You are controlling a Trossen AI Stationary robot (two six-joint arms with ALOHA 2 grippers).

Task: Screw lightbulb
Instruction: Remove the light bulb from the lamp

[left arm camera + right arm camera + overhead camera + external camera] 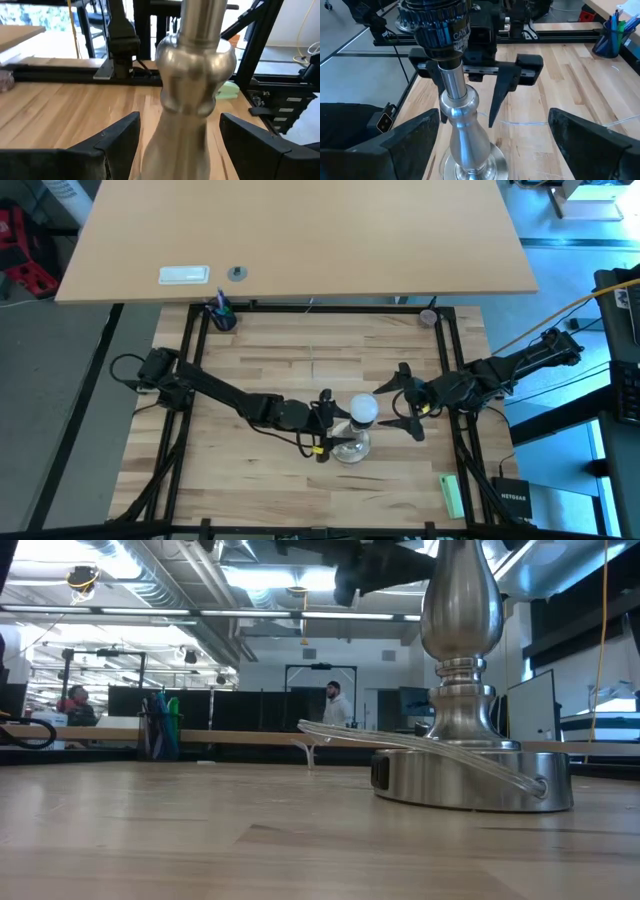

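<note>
The silver round-based stand (350,446) stands upright on its base on the wooden table, near the front middle. The white lightbulb (362,409) sits on top of its dark socket (440,30); how it sits in there is hidden. My left gripper (180,116) is open, level, with one finger on either side of the stand's stem (192,85) and a gap showing on both sides. It also shows in the high view (330,425). My right gripper (388,402) is open and empty, just right of the bulb, facing the stand (462,130).
A clear cord (420,748) runs from the stand's base (470,778) across the table. A green object (452,495) lies at the front right. A cup of pens (222,315) stands at the far left corner. People show in the room beyond.
</note>
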